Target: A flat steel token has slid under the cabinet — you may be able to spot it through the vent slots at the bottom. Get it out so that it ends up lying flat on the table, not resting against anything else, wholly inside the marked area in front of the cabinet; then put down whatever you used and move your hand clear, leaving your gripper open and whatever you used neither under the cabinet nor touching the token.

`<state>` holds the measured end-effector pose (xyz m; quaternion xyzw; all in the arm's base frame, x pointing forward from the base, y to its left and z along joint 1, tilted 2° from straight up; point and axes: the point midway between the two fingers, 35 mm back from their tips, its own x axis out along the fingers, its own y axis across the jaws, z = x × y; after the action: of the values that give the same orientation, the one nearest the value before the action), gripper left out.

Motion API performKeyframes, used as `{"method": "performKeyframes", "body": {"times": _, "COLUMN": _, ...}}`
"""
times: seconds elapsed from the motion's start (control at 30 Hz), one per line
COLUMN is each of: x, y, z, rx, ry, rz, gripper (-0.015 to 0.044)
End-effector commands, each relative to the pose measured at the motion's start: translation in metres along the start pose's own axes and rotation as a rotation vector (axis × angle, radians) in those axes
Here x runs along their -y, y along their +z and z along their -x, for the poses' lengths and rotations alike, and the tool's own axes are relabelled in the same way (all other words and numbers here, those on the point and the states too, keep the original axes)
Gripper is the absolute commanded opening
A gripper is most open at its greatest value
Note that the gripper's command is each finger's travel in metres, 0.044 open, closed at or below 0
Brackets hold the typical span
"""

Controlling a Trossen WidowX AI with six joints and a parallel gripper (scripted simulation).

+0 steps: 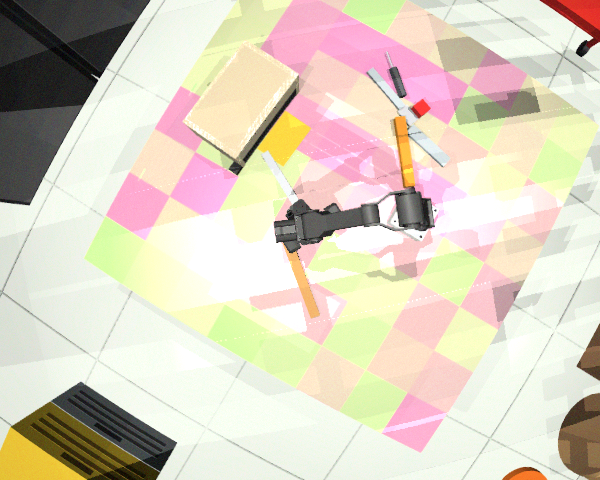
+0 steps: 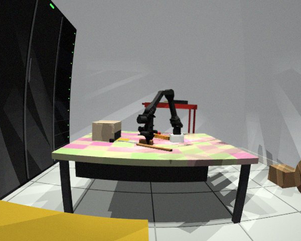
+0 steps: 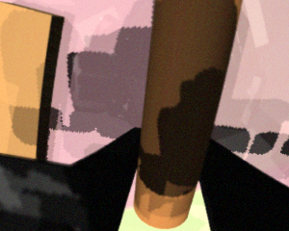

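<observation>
The beige cabinet (image 1: 241, 100) (image 2: 105, 129) stands at the table's back left. The yellow marked area (image 1: 286, 135) (image 2: 123, 139) lies just in front of its dark front. I cannot see the steel token in any view. My gripper (image 1: 290, 232) (image 2: 147, 137) (image 3: 169, 139) is shut on a long tool with an orange handle (image 1: 304, 286) (image 2: 155, 147) (image 3: 188, 96) and a thin grey blade (image 1: 279, 178). The tool is held low over the table. The blade tip points at the cabinet and ends beside the marked area.
A second orange-handled tool (image 1: 403, 149), a grey strip (image 1: 424, 139), a dark screwdriver (image 1: 396, 80) and a red cube (image 1: 420, 107) lie behind the arm's base (image 1: 411, 209). Boxes and a barrel stand on the floor to the right.
</observation>
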<state>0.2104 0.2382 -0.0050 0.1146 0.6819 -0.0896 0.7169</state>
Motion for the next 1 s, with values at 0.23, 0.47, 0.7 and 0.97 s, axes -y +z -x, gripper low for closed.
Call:
{"method": "performKeyframes", "body": {"times": 0.23, "x": -0.001, "y": 0.017, "z": 0.000, "rx": 0.003, "ry": 0.000, "rz": 0.034, "gripper": 0.0000}}
{"method": "performKeyframes", "body": {"times": 0.47, "x": -0.001, "y": 0.029, "z": 0.000, "rx": 0.004, "ry": 0.000, "rz": 0.044, "gripper": 0.0000}}
{"method": "performKeyframes", "body": {"times": 0.7, "x": -0.002, "y": 0.042, "z": 0.001, "rx": 0.005, "ry": 0.000, "rz": 0.048, "gripper": 0.0000}}
{"method": "performKeyframes", "body": {"times": 0.97, "x": -0.003, "y": 0.056, "z": 0.001, "rx": 0.007, "ry": 0.000, "rz": 0.050, "gripper": 0.0000}}
